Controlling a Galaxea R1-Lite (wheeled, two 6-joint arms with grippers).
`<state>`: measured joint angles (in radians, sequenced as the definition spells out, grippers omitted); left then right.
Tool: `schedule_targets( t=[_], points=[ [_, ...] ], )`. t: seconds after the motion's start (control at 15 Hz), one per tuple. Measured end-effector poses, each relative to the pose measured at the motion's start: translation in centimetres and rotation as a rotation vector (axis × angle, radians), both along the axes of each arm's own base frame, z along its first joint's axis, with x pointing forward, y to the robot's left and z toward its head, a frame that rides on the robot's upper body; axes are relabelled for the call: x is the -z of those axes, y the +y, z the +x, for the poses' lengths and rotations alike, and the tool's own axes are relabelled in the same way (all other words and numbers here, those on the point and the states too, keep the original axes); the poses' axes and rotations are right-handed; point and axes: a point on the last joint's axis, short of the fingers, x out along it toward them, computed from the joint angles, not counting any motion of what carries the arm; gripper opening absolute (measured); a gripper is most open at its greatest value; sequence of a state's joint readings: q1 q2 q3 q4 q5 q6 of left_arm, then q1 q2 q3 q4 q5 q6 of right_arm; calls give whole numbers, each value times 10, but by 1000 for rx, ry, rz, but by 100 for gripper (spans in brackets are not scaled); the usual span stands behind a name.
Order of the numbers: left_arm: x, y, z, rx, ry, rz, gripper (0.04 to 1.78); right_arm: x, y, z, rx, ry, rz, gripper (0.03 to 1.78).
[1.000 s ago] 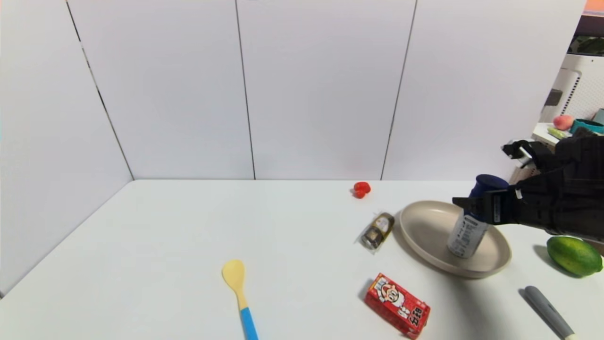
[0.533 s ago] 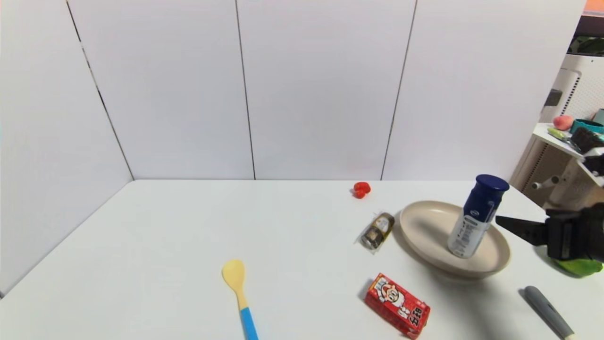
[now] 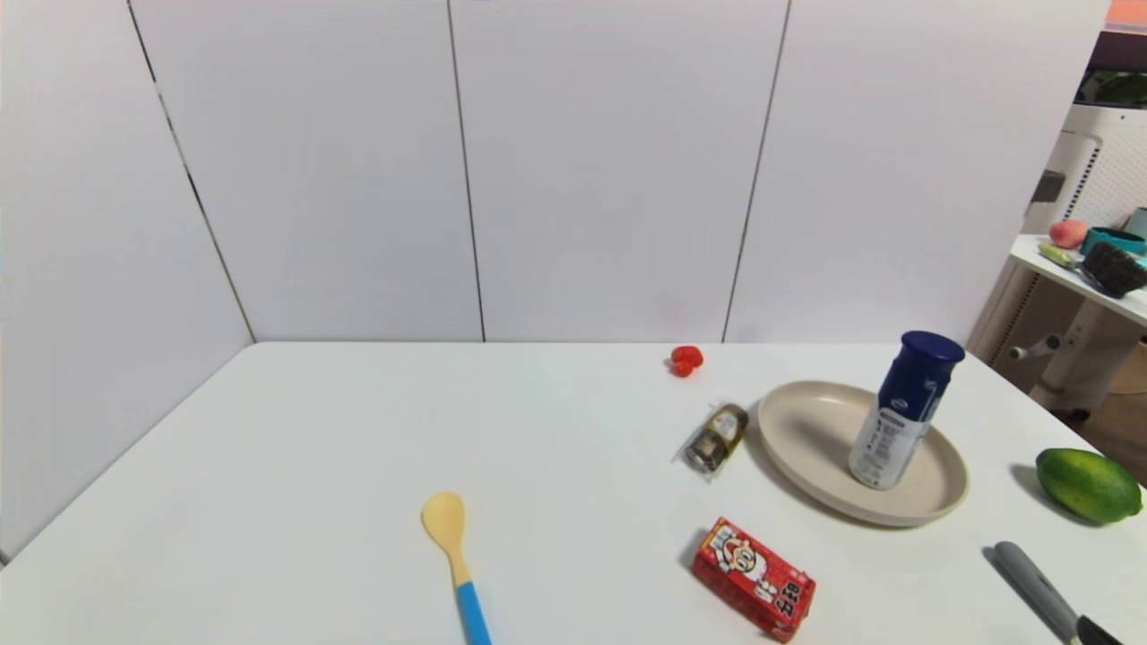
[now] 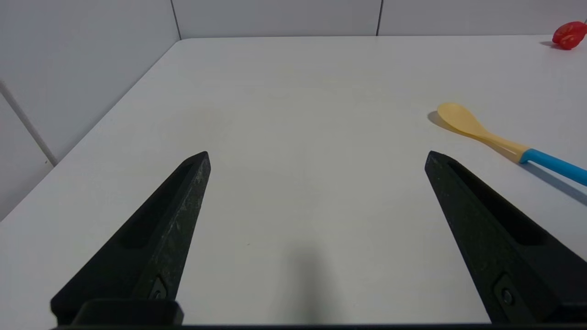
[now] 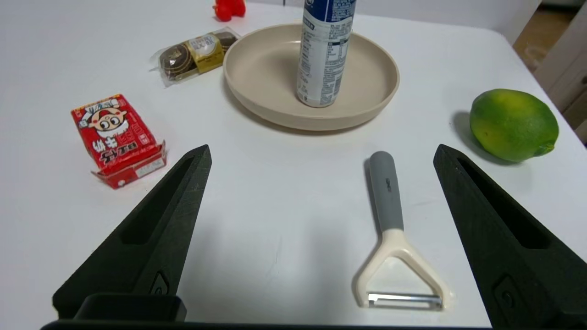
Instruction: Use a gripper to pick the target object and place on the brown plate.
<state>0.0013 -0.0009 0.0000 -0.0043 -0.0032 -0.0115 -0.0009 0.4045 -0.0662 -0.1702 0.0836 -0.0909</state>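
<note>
The bottle point(image 3: 905, 410) stands upright on the brown plate point(image 3: 806, 430). The right gripper point(image 5: 321, 153) hangs near the plate, over the peeler point(image 5: 390, 229), jaws wide apart and holding nothing. The left gripper point(image 4: 316, 158), well apart from the plate, gapes too.

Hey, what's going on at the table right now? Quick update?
Both claws open and empty, right claw pulled back near the peeler, left claw parked over bare table. Bottle standing upright on the brown plate. Nothing in the way.
</note>
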Motion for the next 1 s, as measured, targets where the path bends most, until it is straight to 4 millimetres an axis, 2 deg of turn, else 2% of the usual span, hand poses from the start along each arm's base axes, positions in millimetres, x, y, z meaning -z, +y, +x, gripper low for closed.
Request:
schedule_targets(
  t=[0.4, 0.67, 1.0],
  points=[
    [0, 0, 0, 0, 0, 0, 169, 36, -1, -32, 23, -113, -48, 169],
    [0, 0, 0, 0, 0, 0, 169, 39, -1, -37, 30, -153, -33, 169],
    [0, 0, 0, 0, 0, 0, 169, 39, -2, -38, 84, -159, 78, 169]
  ],
)
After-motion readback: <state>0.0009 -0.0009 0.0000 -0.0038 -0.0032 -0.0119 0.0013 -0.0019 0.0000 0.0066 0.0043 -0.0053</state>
